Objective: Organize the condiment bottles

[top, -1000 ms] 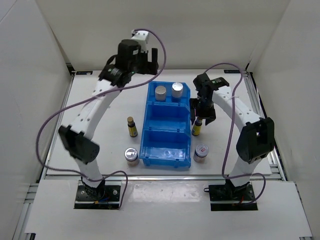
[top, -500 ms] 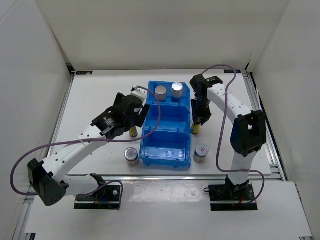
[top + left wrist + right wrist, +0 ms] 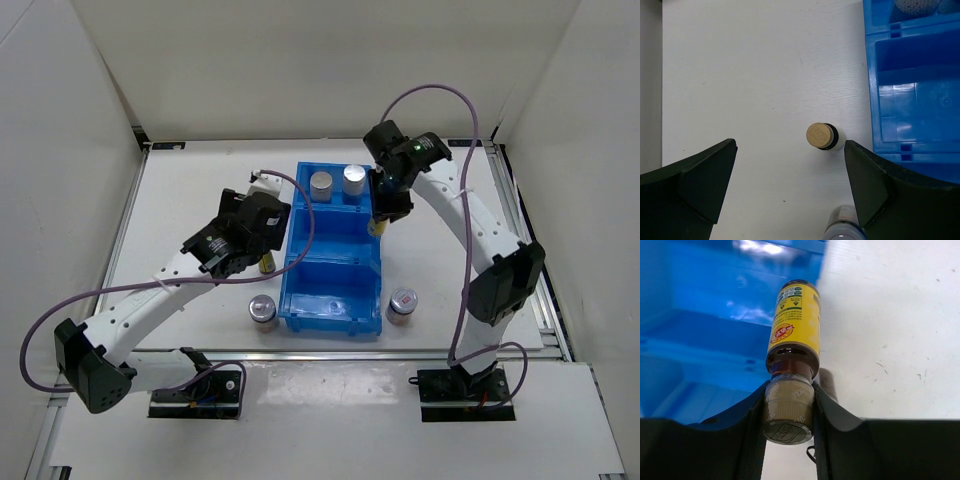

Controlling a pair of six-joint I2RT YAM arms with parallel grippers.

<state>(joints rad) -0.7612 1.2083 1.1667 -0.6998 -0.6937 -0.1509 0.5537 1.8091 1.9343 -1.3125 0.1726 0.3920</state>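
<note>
The right pincer [image 3: 788,401] was clamped on the tan cap of a slim yellow-labelled bottle [image 3: 793,322], both fingers [image 3: 747,440] pressed against the cap's sides. In the overhead view the bottle sat at the right wall of the blue bin [image 3: 335,243], level with its middle compartment. From the wrist camera it was seen partly against the blue plastic and partly against the white tabletop [image 3: 200,195]. Its base rested on nothing.

The left pincer [image 3: 790,147] stood wide open above the second slim bottle [image 3: 823,136]. That bottle stood upright on the tabletop just left of the bin, between the spread fingers and nearer the right-hand one, touching neither.

In the bin's far compartment stood one white cylinder [image 3: 321,185] and, just beside it, the other white cylinder [image 3: 354,178], both showing silver caps. The middle and near compartments held no bottles.

One squat jar [image 3: 263,311] stood on the tabletop off the bin's near left corner. The other squat jar [image 3: 402,304] stood off the near right corner, just beside the bin wall.
</note>
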